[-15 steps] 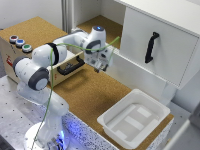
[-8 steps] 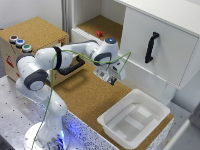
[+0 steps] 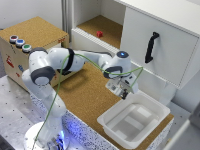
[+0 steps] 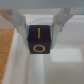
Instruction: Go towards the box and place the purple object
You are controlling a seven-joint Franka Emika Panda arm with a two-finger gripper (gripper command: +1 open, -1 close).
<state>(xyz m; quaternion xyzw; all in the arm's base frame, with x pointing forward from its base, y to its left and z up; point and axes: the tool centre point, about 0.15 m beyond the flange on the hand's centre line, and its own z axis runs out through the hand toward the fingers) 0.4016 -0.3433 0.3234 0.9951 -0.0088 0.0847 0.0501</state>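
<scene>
The box (image 3: pixel 116 127) is a shallow white tub with a wide rim, standing at the near corner of the cork surface in the exterior view's right half. My gripper (image 3: pixel 123 94) hangs just above the tub's far rim. In the wrist view the gripper (image 4: pixel 40 40) is shut on the purple object (image 4: pixel 39 38), a dark purple block with yellow markings, held between both fingers (image 4: pixel 19 25). Below the block lies the white box floor (image 4: pixel 45 67). In the exterior view the purple object is too small to make out.
A wooden box with coloured buttons (image 3: pixel 19 42) stands at the exterior view's left. A big white cabinet with a black handle (image 3: pixel 151 47) rises behind the tub. A small red item (image 3: pixel 99 34) lies on the cork shelf. Green cable (image 3: pixel 85 56) loops along the arm.
The arm has swung from near the cabinet shelf toward the exterior view's right and nearer the camera, bringing the gripper with the block over the tub's far rim.
</scene>
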